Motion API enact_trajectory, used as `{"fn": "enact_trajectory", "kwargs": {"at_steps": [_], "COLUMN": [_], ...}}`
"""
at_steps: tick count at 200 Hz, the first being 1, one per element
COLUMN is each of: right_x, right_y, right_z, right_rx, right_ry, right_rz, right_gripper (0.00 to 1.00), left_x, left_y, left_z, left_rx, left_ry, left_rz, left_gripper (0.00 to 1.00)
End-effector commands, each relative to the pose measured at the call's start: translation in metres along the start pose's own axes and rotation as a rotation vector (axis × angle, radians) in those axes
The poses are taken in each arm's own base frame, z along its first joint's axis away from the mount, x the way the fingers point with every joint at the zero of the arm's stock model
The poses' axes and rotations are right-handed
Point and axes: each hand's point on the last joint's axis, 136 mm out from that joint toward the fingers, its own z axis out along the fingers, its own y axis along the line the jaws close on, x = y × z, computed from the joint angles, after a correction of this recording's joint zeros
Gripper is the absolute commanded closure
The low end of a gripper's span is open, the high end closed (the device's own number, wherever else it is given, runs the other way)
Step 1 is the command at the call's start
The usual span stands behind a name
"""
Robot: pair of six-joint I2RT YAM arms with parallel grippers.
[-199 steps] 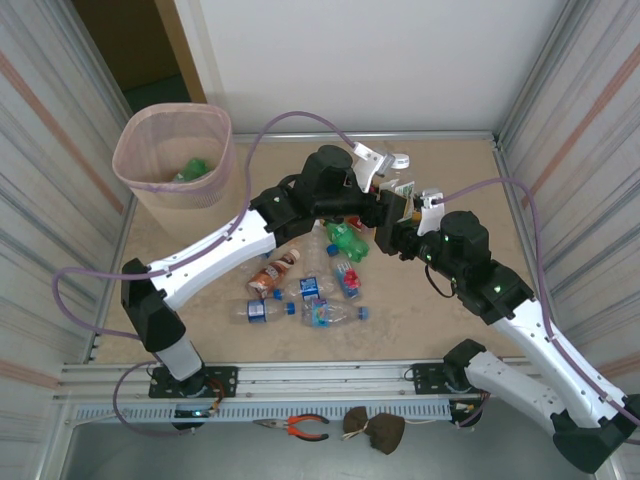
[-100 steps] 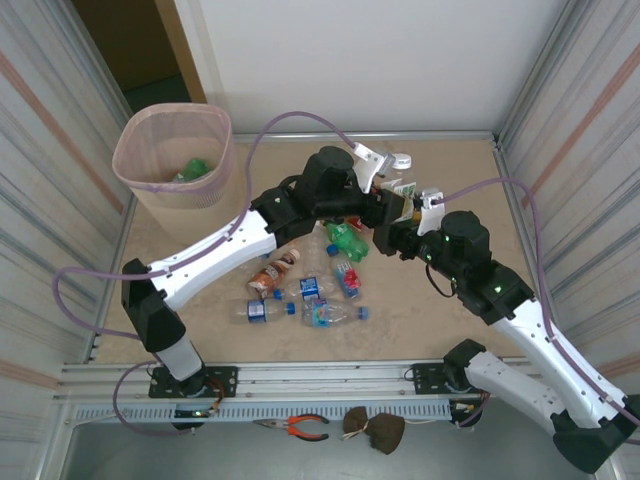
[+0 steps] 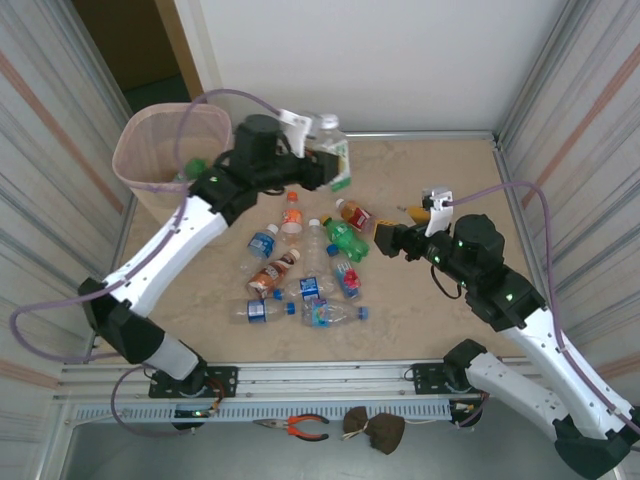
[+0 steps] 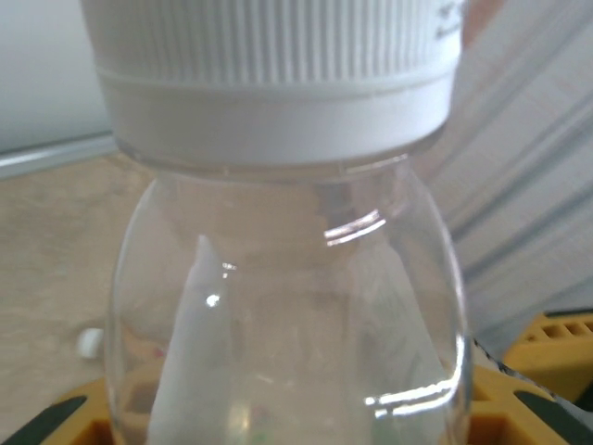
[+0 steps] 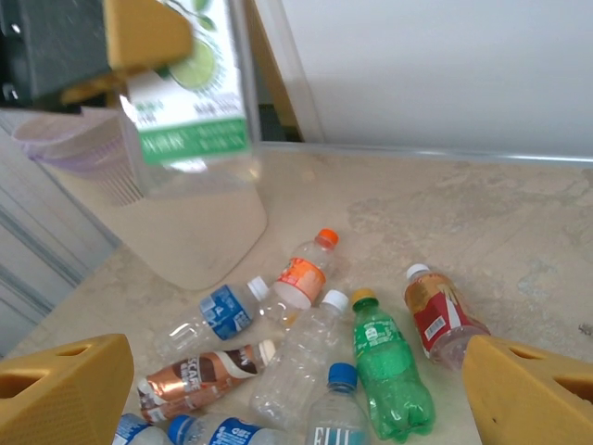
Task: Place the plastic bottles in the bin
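My left gripper (image 3: 318,166) is shut on a clear bottle (image 3: 335,160) with a white cap (image 4: 269,56) and a green and white label (image 5: 190,102), held in the air just right of the bin (image 3: 175,150). The beige bin has a pink bag liner and a green bottle (image 3: 196,168) inside. Several bottles lie on the floor: an orange-capped one (image 5: 301,273), a green one (image 5: 389,366), a red-labelled one (image 5: 437,313), a brown one (image 5: 195,375) and blue-labelled ones (image 5: 222,311). My right gripper (image 5: 296,408) stands open above the pile's right side (image 3: 383,238), holding nothing.
Corrugated metal walls (image 3: 590,150) close in both sides and a white wall (image 3: 380,60) the back. A doorway (image 3: 130,40) opens behind the bin. Pliers (image 3: 300,427) and a brown object (image 3: 376,430) lie on the front rail.
My left arm has taken the white-capped bottle from my right gripper and swung it up and left toward the bin. My right gripper has hardly moved.
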Motion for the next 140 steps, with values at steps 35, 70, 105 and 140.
{"fn": "enact_trajectory", "kwargs": {"at_steps": [35, 70, 105, 140], "right_x": [-0.021, -0.024, -0.026, -0.026], "right_y": [0.001, 0.0, 0.0, -0.001], "right_z": [-0.007, -0.006, -0.006, -0.007], "right_rx": [0.022, 0.028, 0.036, 0.041], "right_ry": [-0.046, -0.045, -0.049, -0.048], "right_rz": [-0.01, -0.003, 0.003, 0.004], "right_gripper": [0.1, 0.1, 0.11, 0.11], "left_x": [-0.058, -0.081, -0.085, -0.072], "left_y": [0.084, 0.138, 0.193, 0.247], "left_z": [-0.091, -0.134, -0.169, -0.198], "left_rx": [-0.213, -0.388, -0.546, -0.703], "left_ry": [-0.222, -0.36, -0.452, -0.521], "left_rz": [-0.115, -0.229, -0.396, -0.6], "left_gripper": [0.53, 0.57, 0.61, 0.65]}}
